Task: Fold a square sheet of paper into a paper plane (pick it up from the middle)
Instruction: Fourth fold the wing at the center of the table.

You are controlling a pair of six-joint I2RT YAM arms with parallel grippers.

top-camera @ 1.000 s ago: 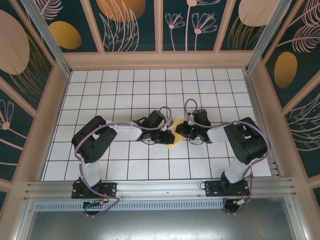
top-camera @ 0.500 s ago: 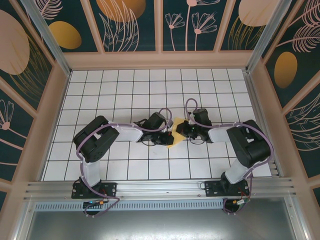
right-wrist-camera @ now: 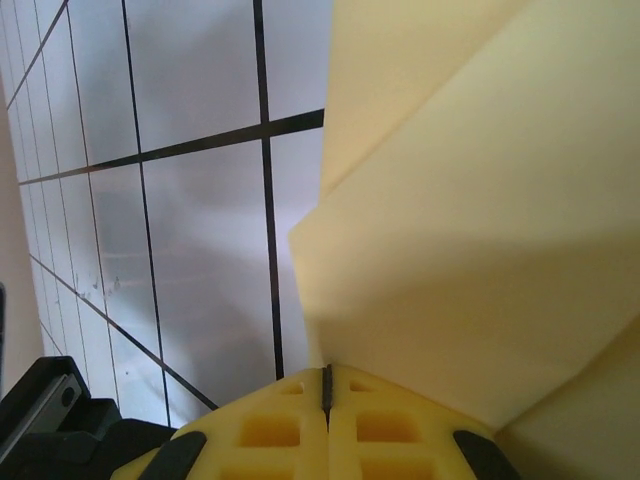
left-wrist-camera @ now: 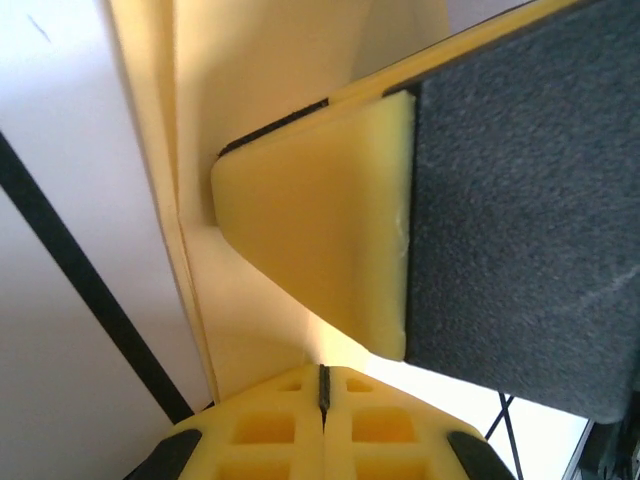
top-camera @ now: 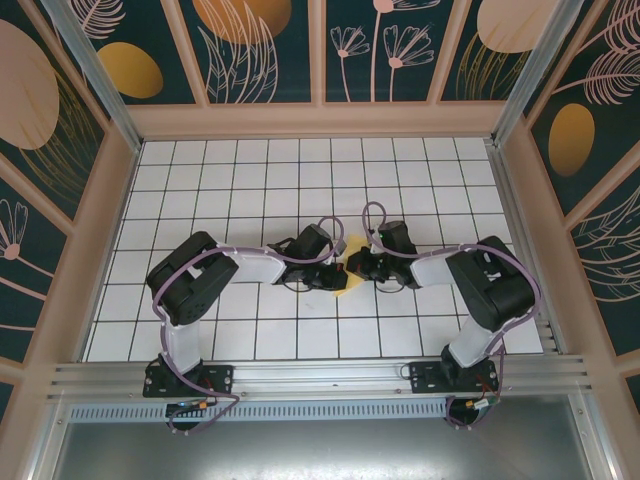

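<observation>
On the left, the left gripper [top-camera: 333, 275] sits low over the white grid table [top-camera: 250, 190], jaws pressed tight together, and up close its fingertips [left-wrist-camera: 270, 435] meet on a folded flap of the sheet of paper [left-wrist-camera: 320, 250]. Centre table, that pale yellow sheet lies partly folded, caught between both grippers. Over on the right, the right gripper [top-camera: 358, 268] is closed too, pressing on the sheet's edge right at its seam

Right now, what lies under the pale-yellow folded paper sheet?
A white tabletop with black grid lines lies beneath; the pale-yellow folded paper itself hides the patch directly below.
</observation>
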